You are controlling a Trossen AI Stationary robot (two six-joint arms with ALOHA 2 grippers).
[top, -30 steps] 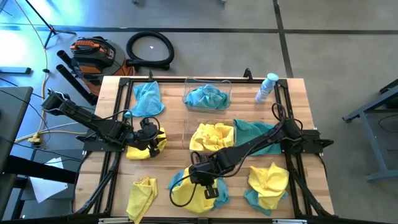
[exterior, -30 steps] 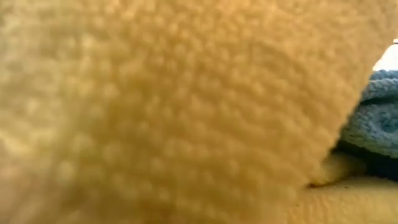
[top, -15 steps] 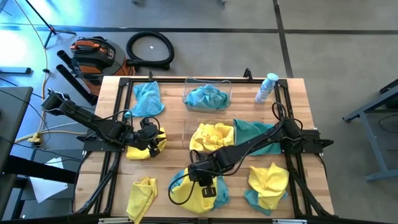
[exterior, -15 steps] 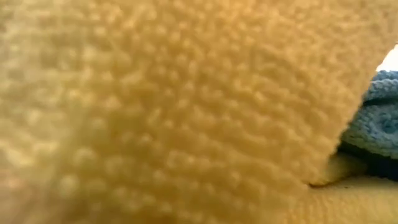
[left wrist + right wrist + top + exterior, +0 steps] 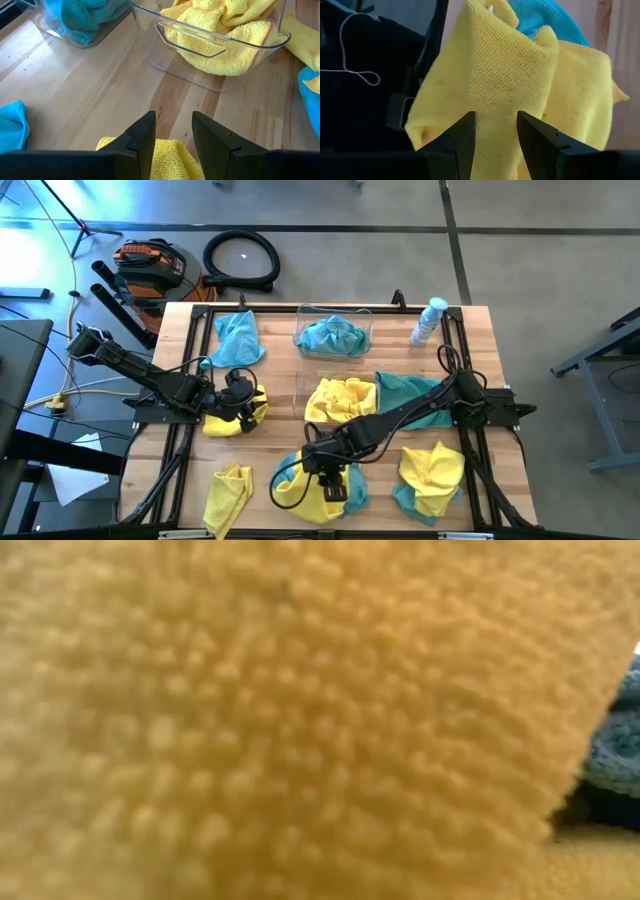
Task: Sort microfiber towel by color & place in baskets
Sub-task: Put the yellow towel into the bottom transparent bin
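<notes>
Overhead, my right gripper [image 5: 333,483] hangs over a yellow towel [image 5: 303,492] crumpled on a teal one at the table's near edge, fingers apart, holding nothing; my left gripper [image 5: 243,402] waits, open, over another yellow cloth. Low down, nubbly yellow pile fills most of the view. Through my right wrist, a raised fold [image 5: 505,65] looks light, limp, grippy: I'd pinch that ridge. The yellow-filled basket [image 5: 215,50] is clear, rigid plastic.

Nubbly, matt yellow microfiber cloth [image 5: 505,90]; glossy, smooth clear plastic rectangular basket [image 5: 220,50]; pale planked wooden table top [image 5: 100,95], satin-smooth.
</notes>
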